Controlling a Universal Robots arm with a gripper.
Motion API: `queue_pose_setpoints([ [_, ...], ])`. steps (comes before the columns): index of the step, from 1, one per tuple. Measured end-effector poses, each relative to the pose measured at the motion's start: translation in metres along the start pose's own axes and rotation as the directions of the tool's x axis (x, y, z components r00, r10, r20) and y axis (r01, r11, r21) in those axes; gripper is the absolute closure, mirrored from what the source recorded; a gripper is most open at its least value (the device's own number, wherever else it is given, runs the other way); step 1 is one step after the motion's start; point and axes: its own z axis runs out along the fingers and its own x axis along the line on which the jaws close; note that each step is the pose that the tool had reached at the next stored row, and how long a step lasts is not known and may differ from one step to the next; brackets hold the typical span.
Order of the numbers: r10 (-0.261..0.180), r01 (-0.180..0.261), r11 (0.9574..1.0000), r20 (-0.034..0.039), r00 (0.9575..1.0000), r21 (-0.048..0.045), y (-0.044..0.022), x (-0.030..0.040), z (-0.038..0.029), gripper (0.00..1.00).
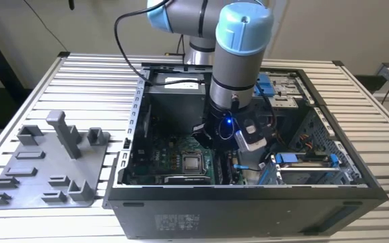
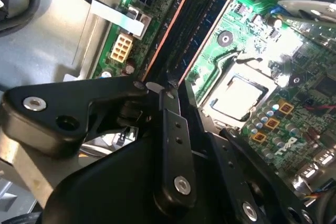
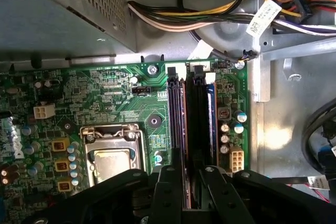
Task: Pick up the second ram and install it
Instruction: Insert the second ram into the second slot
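- Exterior view: arm (image 1: 238, 66) reaching straight down into the open computer case (image 1: 248, 187), gripper (image 1: 216, 137) low over the motherboard just beside the silver processor (image 1: 193, 163). Grey holder tray (image 1: 39, 172) on the slatted table at the exterior view's left, well apart from the work.
- Second wrist view: gripper (image 2: 167, 90) drawn narrow, clamped on the end of the second ram (image 2: 176, 35), seen edge-on and lying along its slot, a neighbouring stick (image 2: 207, 30) just beside it. Seating depth hard to judge from here.
- First wrist view: gripper (image 3: 190, 179) astride the same memory bank, second ram (image 3: 181, 119) running away from it between the processor (image 3: 113, 163) and the other stick (image 3: 211, 119). Likely trouble: stick slightly tilted or off its slot key, pressed down regardless, left half-seated or strained; could also scrape the neighbouring stick, given the tight spacing.
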Motion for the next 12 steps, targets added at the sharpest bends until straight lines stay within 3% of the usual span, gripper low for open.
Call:
queue_pose_setpoints([
  [3,0.0,0.0,1.0,-0.0002,1.0,0.0006,-0.0002,-0.0001,-0.004,0.78],
  [10,0.002,-0.002,1.0,-0.0002,1.0,0.0005,-0.0011,-0.0007,-0.0348,0.78],
  [12,0.002,-0.002,1.0,-0.0001,1.0,0.0003,-0.0013,-0.0008,-0.0389,0.78],
])
